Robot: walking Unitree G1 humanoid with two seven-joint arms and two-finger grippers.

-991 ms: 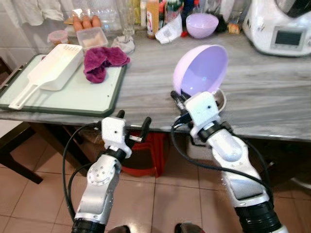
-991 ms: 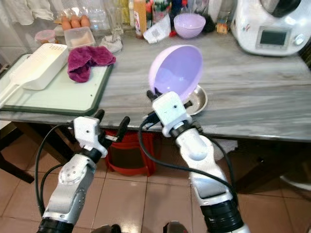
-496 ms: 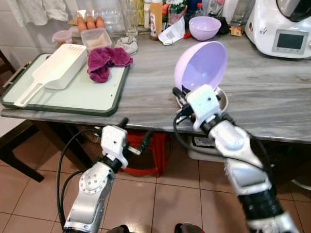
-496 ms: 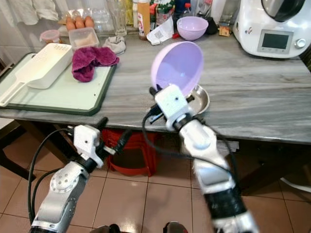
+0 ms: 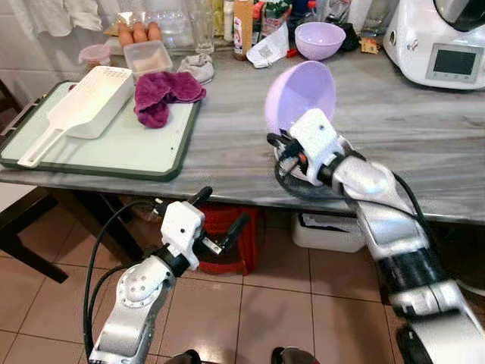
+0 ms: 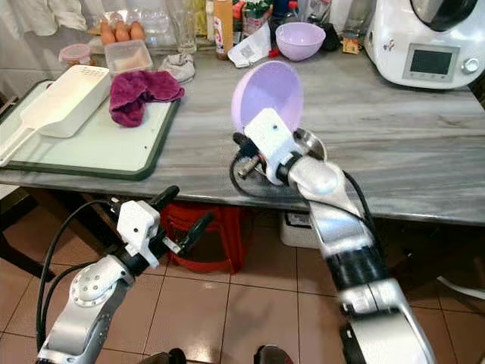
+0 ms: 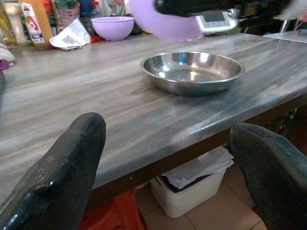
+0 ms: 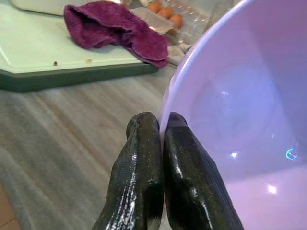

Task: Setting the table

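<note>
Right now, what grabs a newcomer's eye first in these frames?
The lilac bowl, tipped on edge above the grey counter, pinched at its rim by the right gripper, fingers shut. Under it sits a steel dish near the counter's front edge. The left gripper hangs open in front of the counter, over the tiled floor.

The steel dish [image 6: 309,144] is mostly hidden behind the right gripper [image 6: 244,145] and the held lilac bowl [image 6: 267,95], whose far rim is cut off in the right wrist view. The white appliance [image 5: 439,38] is cropped at the top and right edge. Bottle labels at the counter's back can't be read.
</note>
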